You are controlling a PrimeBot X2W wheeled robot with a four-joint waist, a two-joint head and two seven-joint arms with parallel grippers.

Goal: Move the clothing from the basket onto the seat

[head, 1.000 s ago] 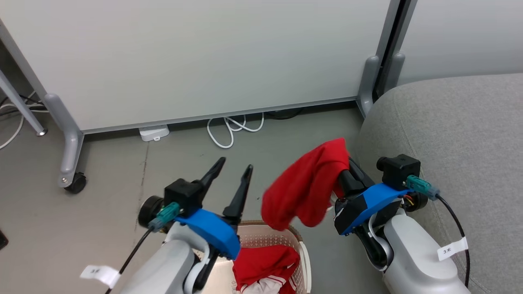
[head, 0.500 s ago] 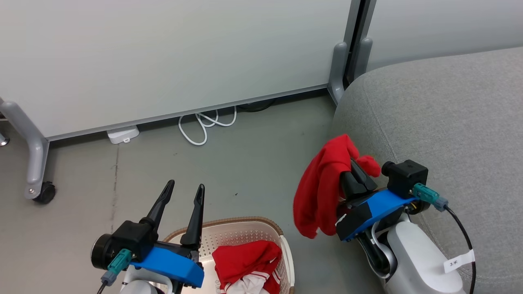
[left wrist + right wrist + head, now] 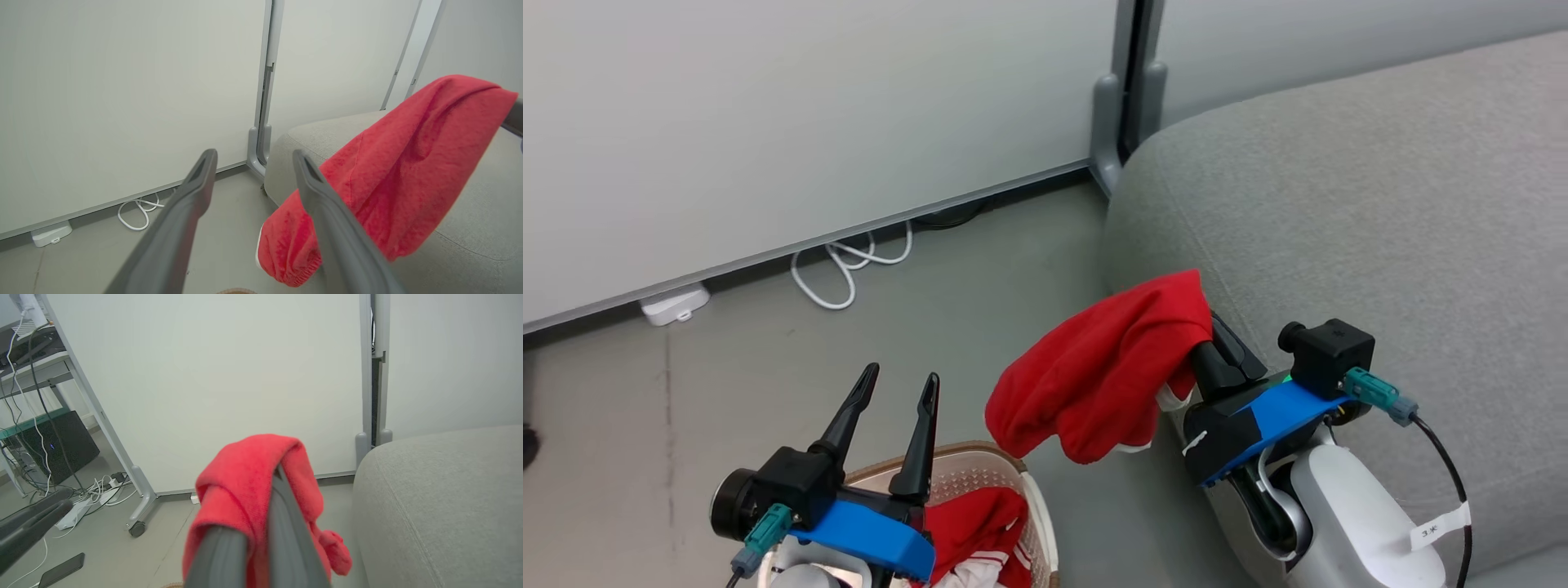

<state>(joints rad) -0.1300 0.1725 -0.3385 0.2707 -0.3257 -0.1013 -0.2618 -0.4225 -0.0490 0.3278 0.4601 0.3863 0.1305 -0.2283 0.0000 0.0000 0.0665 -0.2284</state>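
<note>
Grey floor (image 3: 686, 367) runs under everything. Nearest the robot on it stands the basket (image 3: 980, 447), with more red-and-white clothing (image 3: 968, 523) lying inside, not yet moved. Just above its brown rim hovers the left tool (image 3: 903, 374), fingers spread wide and holding nothing, pointing up and away toward the wall. Its forearm sits low, and I judge it is parked there to be ready for the next piece.

Further right, the right tool (image 3: 1215, 347) is clamped shut on a red garment (image 3: 1103, 376). It pinches the garment near one end, so the bulk drapes off the fingertips and hangs to the left over the floor, clear of the basket. That arm is raised, wrist angled up and leftward, with the fingers beside the rounded near corner of the seat (image 3: 1339, 204). Whether the garment touches the upholstery cannot be told. Holding it this high seems meant to carry the hanging fabric over the cushion edge, and the release is not yet made.

Beyond, a white cable (image 3: 845, 273) lies coiled at the foot of pale partition panels (image 3: 768, 122).
</note>
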